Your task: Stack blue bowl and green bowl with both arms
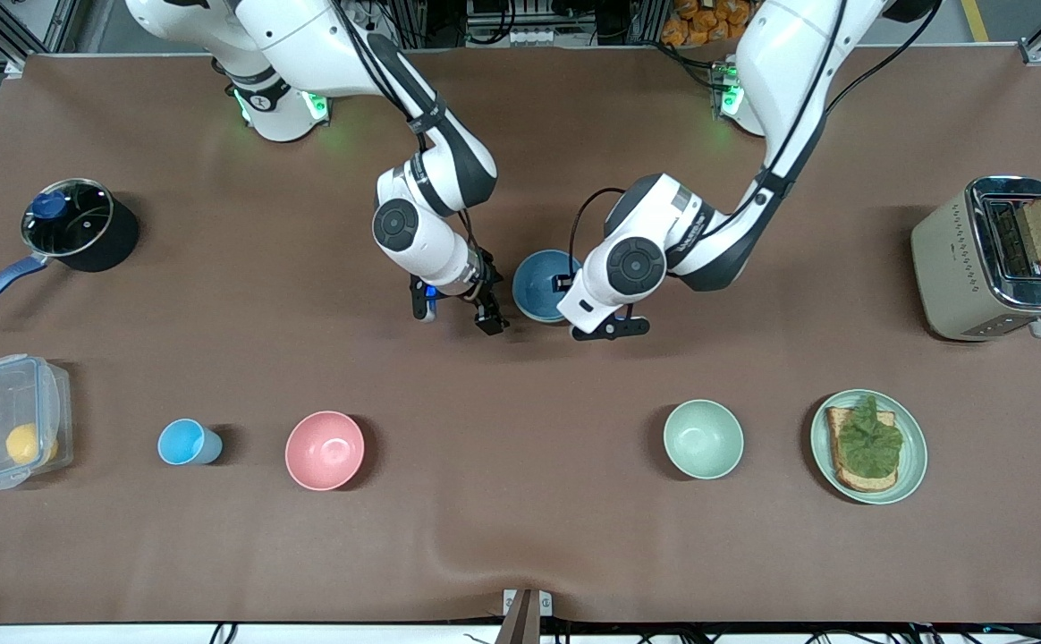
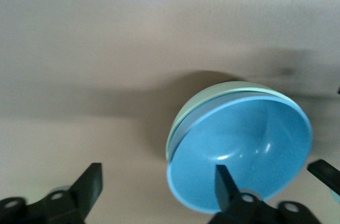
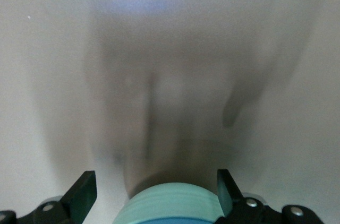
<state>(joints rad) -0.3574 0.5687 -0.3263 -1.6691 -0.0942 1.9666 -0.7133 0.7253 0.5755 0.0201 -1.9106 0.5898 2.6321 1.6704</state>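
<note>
Stack looks done: blue bowl [image 1: 540, 282] sits at centre of the front frame, just above mid-height, and the left wrist view shows it nested inside the green bowl [image 2: 210, 98]. The green rim shows as a thin crescent around the blue one, and the fit is slightly tilted, not fully concentric. Left end effector [image 1: 612, 329] is low beside the stack on the right side in the front frame, fingers spread wide and holding nothing. In its wrist view one fingertip [image 2: 223, 179] overlaps the blue rim; I can't tell if it touches. Right end effector [image 1: 454, 311] is just beside the stack toward the right arm's end, also wide and empty. Its wrist view has a pale green curved wall, likely the same green bowl [image 3: 172, 198], low in frame between the fingers. My read is that this is the release/retreat step. The next move is to lift both arms straight up and clear without clipping the rims, since light bowls will slide on this surface [image 1: 520, 537]. Both bowls are round, smooth, matte, thin-walled and plastic-like. The surface is a brown mat with a wrinkle at bottom centre. A second, mintier green bowl [image 1: 704, 438] sits alone in the lower frame, well apart and not part of the stack.
</note>
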